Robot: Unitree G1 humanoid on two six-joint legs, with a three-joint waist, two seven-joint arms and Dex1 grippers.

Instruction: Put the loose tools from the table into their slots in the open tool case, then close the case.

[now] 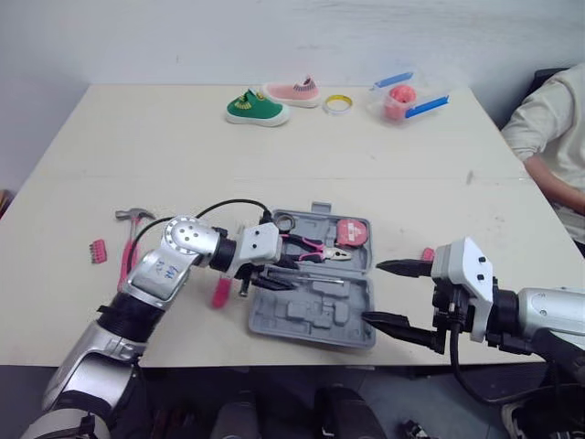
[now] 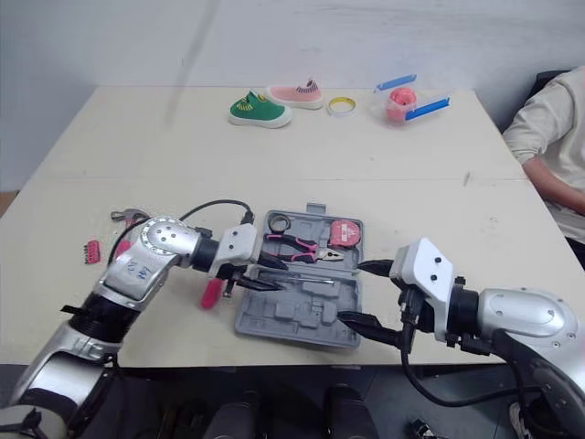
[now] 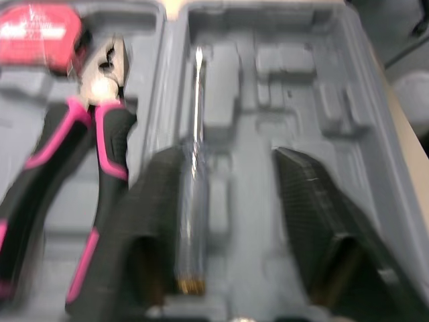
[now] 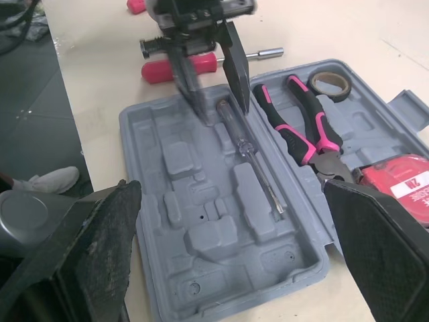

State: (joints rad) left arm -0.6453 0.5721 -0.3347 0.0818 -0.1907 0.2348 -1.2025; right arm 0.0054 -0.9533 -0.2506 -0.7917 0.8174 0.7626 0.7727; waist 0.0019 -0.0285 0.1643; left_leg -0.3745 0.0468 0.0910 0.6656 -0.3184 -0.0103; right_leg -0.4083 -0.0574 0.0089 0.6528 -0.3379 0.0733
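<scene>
1. Here, in the head views, the open tool case (image 1: 311, 315) sits at the tabletop's front edge. The left gripper (image 1: 277, 274) hangs over its left end, and a hammer (image 1: 133, 215) lies loose near the left edge.
2. Left wrist view: the fingers (image 3: 154, 228) are apart, with a clear-handled screwdriver (image 3: 191, 201) lying in the case beside one.
3. Right wrist view: the right gripper (image 4: 231, 191) is spread wide over the case.

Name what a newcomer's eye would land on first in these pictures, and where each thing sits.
An open grey tool case sits near the front edge of the table, pink-handled pliers in its far half. The left gripper hangs open over a clear-handled screwdriver in the near half; the right gripper gapes open beside the case's right end.
</scene>
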